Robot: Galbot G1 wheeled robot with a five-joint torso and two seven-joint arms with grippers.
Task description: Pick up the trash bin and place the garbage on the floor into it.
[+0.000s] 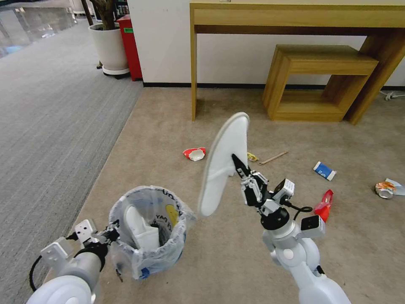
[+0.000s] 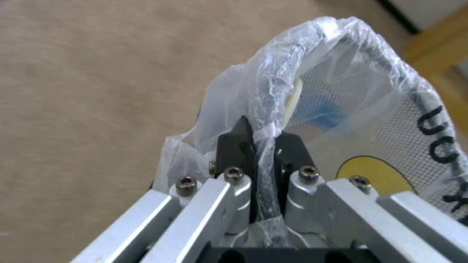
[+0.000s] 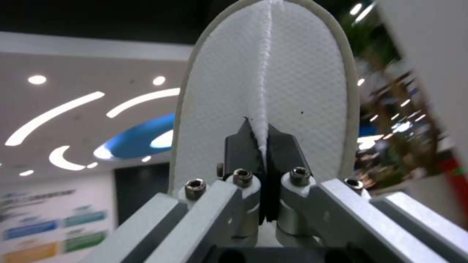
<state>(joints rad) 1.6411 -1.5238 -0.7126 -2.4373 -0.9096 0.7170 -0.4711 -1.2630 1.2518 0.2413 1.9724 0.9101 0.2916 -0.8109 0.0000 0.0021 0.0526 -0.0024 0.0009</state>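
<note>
The trash bin (image 1: 147, 232), lined with a crinkled clear bag with black lettering, hangs low at the left of the head view with one white slipper (image 1: 139, 228) standing inside. My left gripper (image 1: 113, 233) is shut on its bagged rim (image 2: 265, 124). My right gripper (image 1: 238, 166) is shut on a second white slipper (image 1: 223, 162) (image 3: 265, 91), held upright above the beige floor (image 1: 236, 253), to the right of the bin and higher than its rim. More garbage lies on the carpet: a red-white paper bowl (image 1: 195, 153), a wooden stick (image 1: 274, 158), a blue-white carton (image 1: 324, 170), a red packet (image 1: 324, 205).
A crumpled wrapper (image 1: 384, 189) lies at the far right and a yellow scrap (image 1: 252, 157) behind the slipper. A wooden desk (image 1: 295, 25) and stool (image 1: 320, 80) stand by the wall. A potted plant (image 1: 109, 46) and red cabinet (image 1: 130, 46) sit beside the grey striped carpet (image 1: 50, 118).
</note>
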